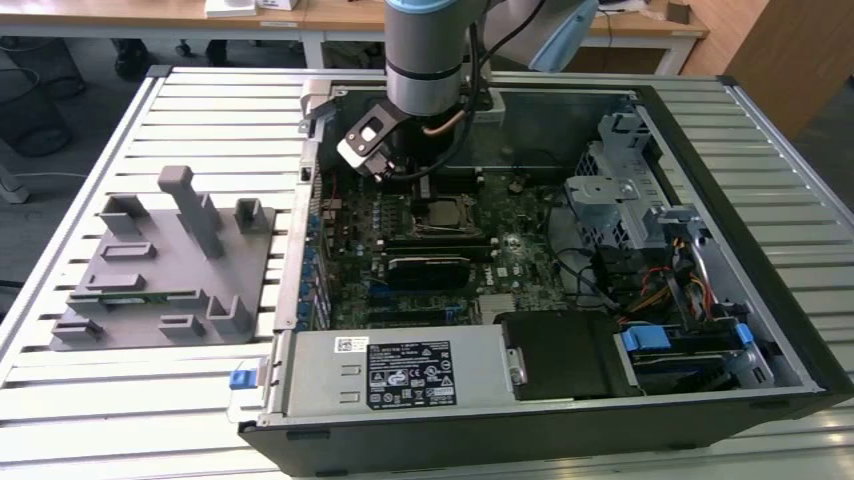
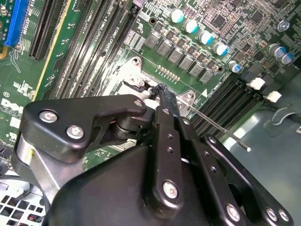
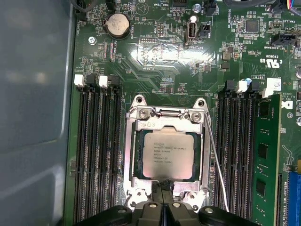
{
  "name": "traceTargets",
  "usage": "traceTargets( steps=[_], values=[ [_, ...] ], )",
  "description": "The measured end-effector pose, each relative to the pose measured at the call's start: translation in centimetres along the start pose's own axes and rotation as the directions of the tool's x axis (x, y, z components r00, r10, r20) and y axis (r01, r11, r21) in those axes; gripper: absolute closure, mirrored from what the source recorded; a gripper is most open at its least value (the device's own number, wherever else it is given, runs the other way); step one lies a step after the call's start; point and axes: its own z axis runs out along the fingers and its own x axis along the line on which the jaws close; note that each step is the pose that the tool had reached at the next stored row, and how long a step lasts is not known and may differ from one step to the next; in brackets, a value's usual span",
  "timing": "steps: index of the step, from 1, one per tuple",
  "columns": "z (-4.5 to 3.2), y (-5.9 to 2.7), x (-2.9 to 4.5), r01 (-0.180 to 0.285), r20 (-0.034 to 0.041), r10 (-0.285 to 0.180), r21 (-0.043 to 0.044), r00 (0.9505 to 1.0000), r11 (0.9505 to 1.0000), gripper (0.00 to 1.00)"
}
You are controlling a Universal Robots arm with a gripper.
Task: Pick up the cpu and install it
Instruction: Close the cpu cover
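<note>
First wrist view: the cpu [image 3: 168, 154] lies seated in the socket [image 3: 128, 150], with the gripper [image 3: 164, 184] at the socket's rim, its jaws pinched together on nothing. Installing looks nearly complete. What remains likely calls for latching the thin lever [image 3: 214, 160] beside the socket.

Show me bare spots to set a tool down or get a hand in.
Free: table slats between the grey fixture plate and the near table edge. Inside, the grey case panel bordering the memory slots. Crowded: around the cpu, where the claw sits; the drive cage and cables.
</note>
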Motion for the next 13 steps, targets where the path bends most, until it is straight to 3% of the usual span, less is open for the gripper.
traceTargets(
  steps=[8, 13],
  values=[
    [-0.32, 0.01, 0.01, 0.0, -0.0025, 0.0, 0.0001, 1.0, 1.0, 0.89],
    [0.04, 0.23, -0.01, 0.0, -0.0155, 0.0, 0.0045, 0.9999, 1.0, 0.89]
  ],
)
